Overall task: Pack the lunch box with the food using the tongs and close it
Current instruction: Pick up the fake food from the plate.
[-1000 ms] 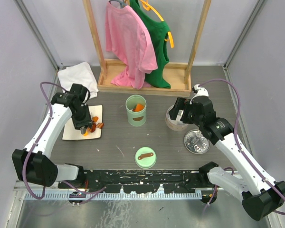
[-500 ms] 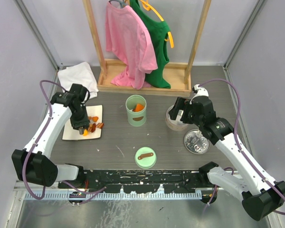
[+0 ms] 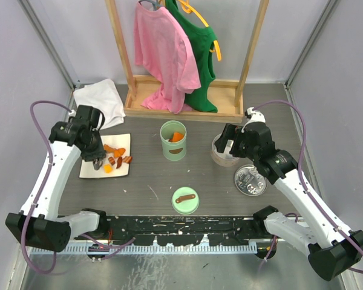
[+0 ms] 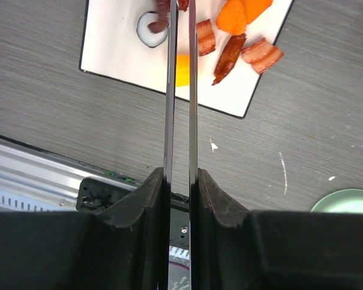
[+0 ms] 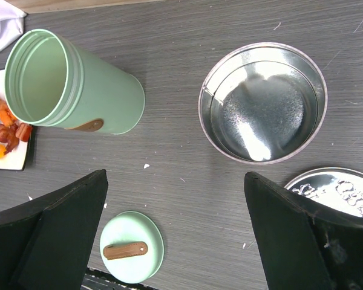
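My left gripper (image 4: pixel 180 175) is shut on the tongs (image 4: pixel 170 90), whose two thin arms are squeezed nearly parallel. They reach up to the food (image 4: pixel 233 36), orange and red-brown pieces on a white board (image 4: pixel 121 54). The tips leave the frame's top, so I cannot tell whether a piece is pinched. In the top view the left gripper (image 3: pixel 95 157) hangs over the board's left part, beside the food (image 3: pixel 116 158). The green lunch box (image 3: pixel 173 140) stands upright and open, orange pieces inside. Its lid (image 3: pixel 185 200) lies in front. My right gripper (image 5: pixel 175 174) is open and empty.
A round metal tin (image 5: pixel 263 103) stands open under the right arm, its lid (image 3: pixel 250 180) beside it. A white cloth (image 3: pixel 100 99) lies at the back left. A wooden clothes rack (image 3: pixel 184 103) with pink and green shirts stands at the back.
The left gripper has squeezed the tongs tighter and shifted left over the board, uncovering the food pieces. The right arm has not moved.
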Available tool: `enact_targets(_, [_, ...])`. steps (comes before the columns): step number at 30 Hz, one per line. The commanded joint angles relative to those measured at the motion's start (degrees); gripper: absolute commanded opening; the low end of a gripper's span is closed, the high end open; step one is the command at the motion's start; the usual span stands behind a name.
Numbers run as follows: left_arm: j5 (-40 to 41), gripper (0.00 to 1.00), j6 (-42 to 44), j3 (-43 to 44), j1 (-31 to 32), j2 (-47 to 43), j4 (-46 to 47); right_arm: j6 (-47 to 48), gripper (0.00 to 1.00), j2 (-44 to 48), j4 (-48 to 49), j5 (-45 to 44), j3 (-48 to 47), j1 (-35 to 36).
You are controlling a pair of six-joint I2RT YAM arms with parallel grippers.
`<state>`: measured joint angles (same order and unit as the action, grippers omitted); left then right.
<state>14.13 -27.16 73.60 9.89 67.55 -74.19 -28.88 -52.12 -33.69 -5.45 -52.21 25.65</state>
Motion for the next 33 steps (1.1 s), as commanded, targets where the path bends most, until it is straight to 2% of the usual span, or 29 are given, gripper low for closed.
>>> enact_targets(1, [-2.7, 0.14, 0.1, 5.4, -0.4, -2.1, 0.1, -0.4, 1.00, 0.6, 2.4, -0.2, -0.9, -0.2])
enact_targets(5, [-2.3, 0.16, -0.1, 6.6, -0.4, -1.4, -1.4, -0.5, 1.00, 0.6, 2.3, 0.1, -0.9, -0.2])
enact_targets(8, [0.7, 0.30, -1.5, 5.0, -1.0, 0.1, -3.2, -0.4, 1.00, 0.8, 2.5, 0.0, -0.8, -0.2])
enact_targets(13, [-7.2, 0.43, -2.5, -0.5, -4.8, 1.0, 1.8, 0.1, 1.00, 1.2, 2.4, -0.4, -0.9, -0.2])
enact_targets(20, [-15.0, 0.44, -3.8, -2.9, -8.6, 3.9, 7.6, 0.8, 1.00, 1.6, 2.3, -1.0, -0.8, -0.2])
enact_targets(33, [-15.0, 0.44, -3.1, -5.8, -10.6, 7.2, 10.4, 1.1, 1.00, 0.7, 2.3, -0.6, -1.3, -0.2])
